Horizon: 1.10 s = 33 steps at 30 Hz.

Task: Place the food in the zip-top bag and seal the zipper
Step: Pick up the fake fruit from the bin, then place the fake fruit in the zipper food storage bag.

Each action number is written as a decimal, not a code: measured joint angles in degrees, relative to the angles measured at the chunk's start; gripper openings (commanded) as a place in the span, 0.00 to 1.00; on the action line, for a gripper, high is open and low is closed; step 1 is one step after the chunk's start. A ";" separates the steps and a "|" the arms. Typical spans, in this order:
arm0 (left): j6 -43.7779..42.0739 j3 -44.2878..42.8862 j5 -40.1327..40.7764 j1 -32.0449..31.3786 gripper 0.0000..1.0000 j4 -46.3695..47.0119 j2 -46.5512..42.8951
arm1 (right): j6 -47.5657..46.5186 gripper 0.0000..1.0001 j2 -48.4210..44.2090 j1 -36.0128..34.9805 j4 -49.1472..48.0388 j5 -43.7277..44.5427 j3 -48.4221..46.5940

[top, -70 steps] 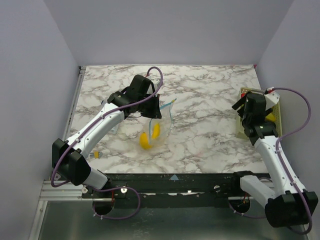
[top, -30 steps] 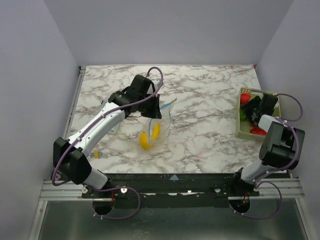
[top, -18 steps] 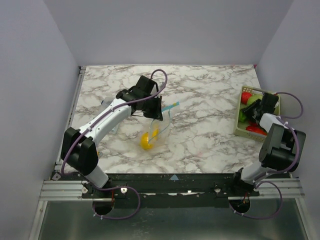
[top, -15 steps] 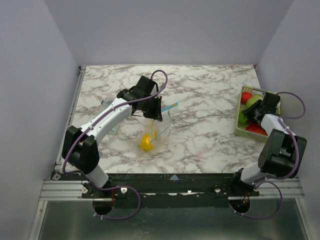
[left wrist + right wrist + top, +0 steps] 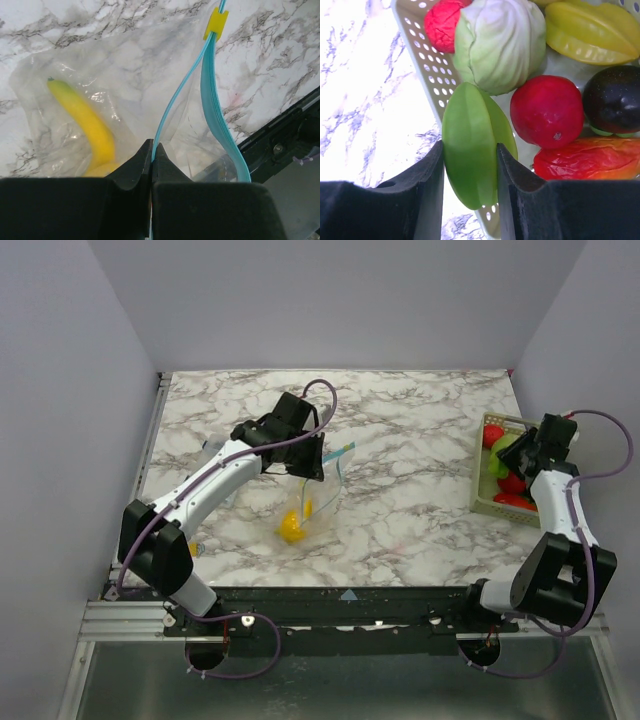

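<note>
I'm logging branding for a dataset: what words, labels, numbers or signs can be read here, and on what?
None readable.
The zip-top bag, its yellow slider and the basket show no print.
The small packet at the near left is too small to read.

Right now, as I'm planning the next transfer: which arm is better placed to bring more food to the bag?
Right: the right gripper grips the green fruit at the basket; the left gripper pinches the zipper, holding the zip-top bag open.
</note>
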<state>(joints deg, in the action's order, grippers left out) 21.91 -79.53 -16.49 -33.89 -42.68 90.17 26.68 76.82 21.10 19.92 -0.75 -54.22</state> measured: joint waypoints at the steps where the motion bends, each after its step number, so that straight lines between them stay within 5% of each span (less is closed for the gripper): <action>1: -0.13 0.00 0.61 -0.04 0.00 0.00 -0.57 | 0.02 0.00 -0.68 -0.04 -0.09 -0.35 -0.02; 12: -0.46 -2.89 3.74 0.00 0.00 -2.51 -1.95 | 0.96 0.00 -3.28 -4.35 1.16 -14.53 -2.10; 22: -0.72 -4.15 4.50 0.00 0.00 -2.36 -1.20 | 19.96 0.01 -11.93 -38.77 -14.38 -32.17 0.85; 28: -0.90 -2.67 4.70 0.00 0.00 -0.81 -1.03 | 34.49 0.01 -9.42 -56.70 -23.28 -30.38 2.21; 33: -0.66 -0.52 6.19 0.46 0.00 -0.15 -1.25 | 44.57 0.01 -8.87 -62.95 -22.69 -21.66 2.97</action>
<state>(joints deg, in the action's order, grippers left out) 21.26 -80.05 -10.31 -33.43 -42.83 88.92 71.24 67.94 -41.85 -2.76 -22.41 -51.24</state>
